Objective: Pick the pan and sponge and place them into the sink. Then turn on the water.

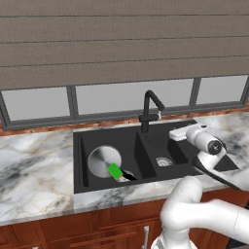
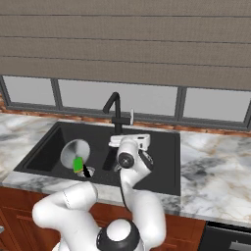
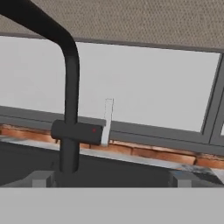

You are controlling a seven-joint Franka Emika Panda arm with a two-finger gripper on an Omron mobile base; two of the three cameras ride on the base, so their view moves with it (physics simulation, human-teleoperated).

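Right of centre in the left base view, the tool (image 1: pixel 178 134) hangs with jaws spread wide, empty, facing the faucet's small silver lever (image 3: pixel 107 121). Pan (image 1: pixel 103 162) and sponge (image 1: pixel 115 170) lie in the sink (image 1: pixel 80 168). Risk: approaching off-line, glancing off the lever or hitting the black gooseneck faucet (image 3: pixel 70 103).

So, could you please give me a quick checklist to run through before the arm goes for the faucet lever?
1. Pan in the sink's larger basin: ok.
2. Sponge in the sink, lying on the pan: ok.
3. Gripper open and holding nothing: ok.
4. Gripper facing the faucet, its pale lever ahead between the fingertips: ok.
5. Water running: not ok, no stream shows yet.
6. Fingers touching the lever: not ok, a gap remains.
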